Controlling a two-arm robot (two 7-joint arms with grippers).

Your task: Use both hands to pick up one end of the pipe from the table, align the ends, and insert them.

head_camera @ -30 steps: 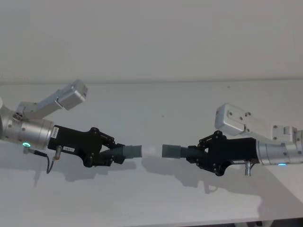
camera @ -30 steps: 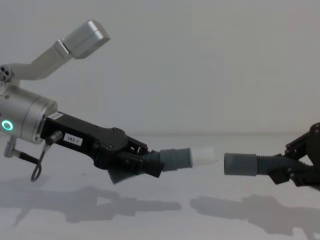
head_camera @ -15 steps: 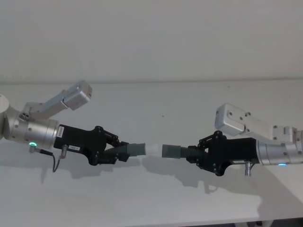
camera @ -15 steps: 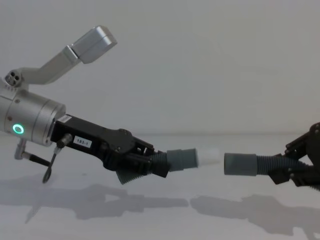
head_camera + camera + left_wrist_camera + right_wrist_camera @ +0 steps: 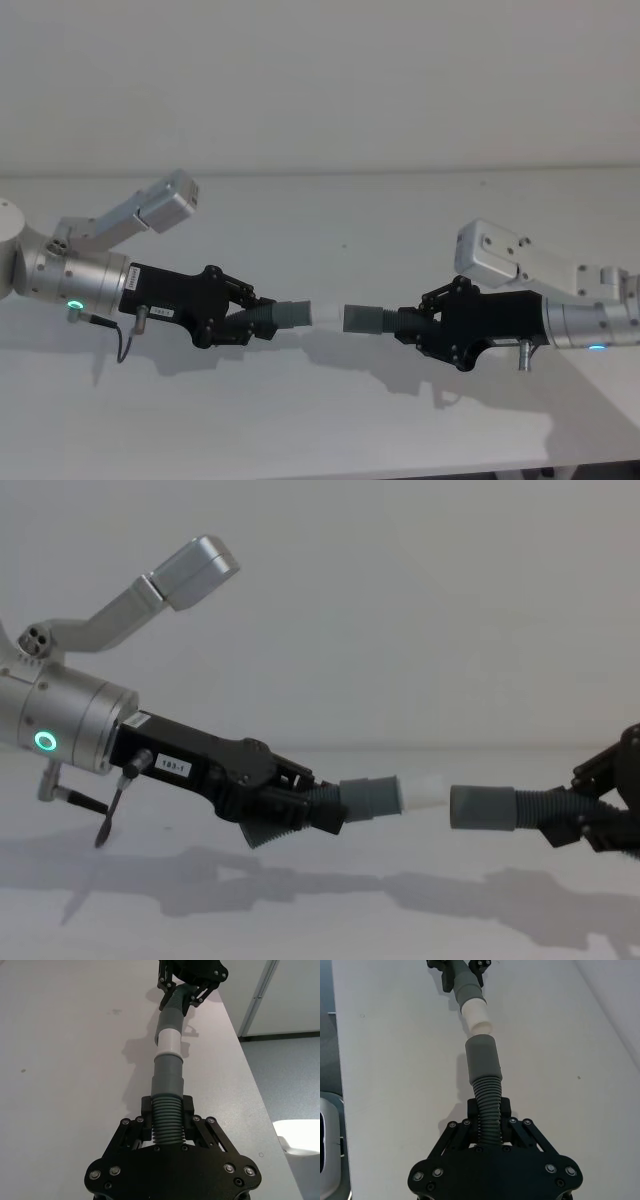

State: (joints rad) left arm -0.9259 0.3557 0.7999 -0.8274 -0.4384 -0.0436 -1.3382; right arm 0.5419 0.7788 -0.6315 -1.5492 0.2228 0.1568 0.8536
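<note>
As the left gripper (image 5: 243, 320), clamping its dark-grey corrugated hose piece (image 5: 262, 319), advances right, its whitish tip (image 5: 321, 313) nears the right gripper (image 5: 420, 325)'s clamped plain grey socket (image 5: 362, 319), nearly ready for insertion.

Head camera looks down from above onto the white table (image 5: 320, 420), both arms coming in from the sides. Chest camera sits low, looking level across the tabletop toward the wall. Each wrist camera peers close along its own gripper toward the other arm. All four views share the middle gap where the two pipe ends (image 5: 430, 798) face.
</note>
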